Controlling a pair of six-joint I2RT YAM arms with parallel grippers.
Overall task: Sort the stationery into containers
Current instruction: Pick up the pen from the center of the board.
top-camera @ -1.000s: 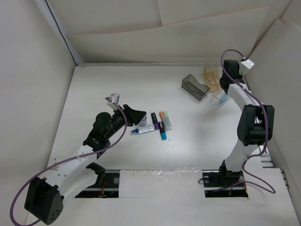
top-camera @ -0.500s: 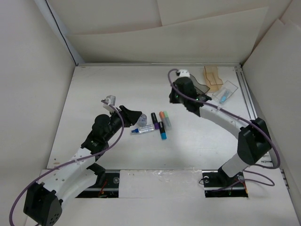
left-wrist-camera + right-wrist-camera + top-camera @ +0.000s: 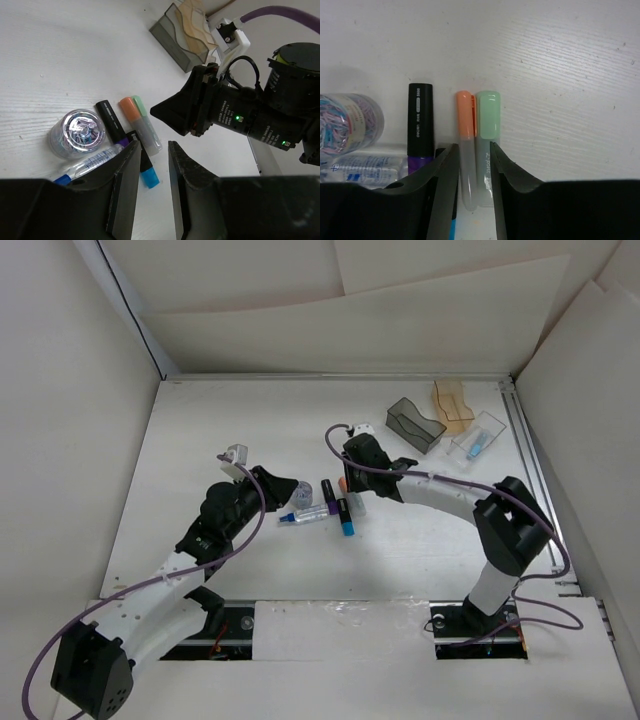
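Observation:
The stationery lies mid-table: an orange marker (image 3: 465, 115) and a green marker (image 3: 488, 112) side by side, a black-and-purple marker (image 3: 420, 120), a blue-ended marker (image 3: 149, 176), a clear pen (image 3: 90, 162) and a round clear jar of paper clips. My right gripper (image 3: 473, 146) is open, with one finger on either side of the orange and green pair. My left gripper (image 3: 154, 145) hovers by the jar and the pen. Its jaws stand a narrow gap apart, with nothing held between them. The containers stand at the back right: a dark grey bin (image 3: 414, 424), a tan bin (image 3: 453, 405) and a clear bin (image 3: 490, 423).
A blue item (image 3: 476, 447) lies inside the clear bin. The right arm (image 3: 440, 490) stretches low across the table from its base to the markers. Paper walls close off the left, back and right sides. The two grippers are close together over the marker cluster.
The right arm has swung from the bins at the back right across to the markers. My left gripper's jaws have narrowed, and it has stayed near the jar.

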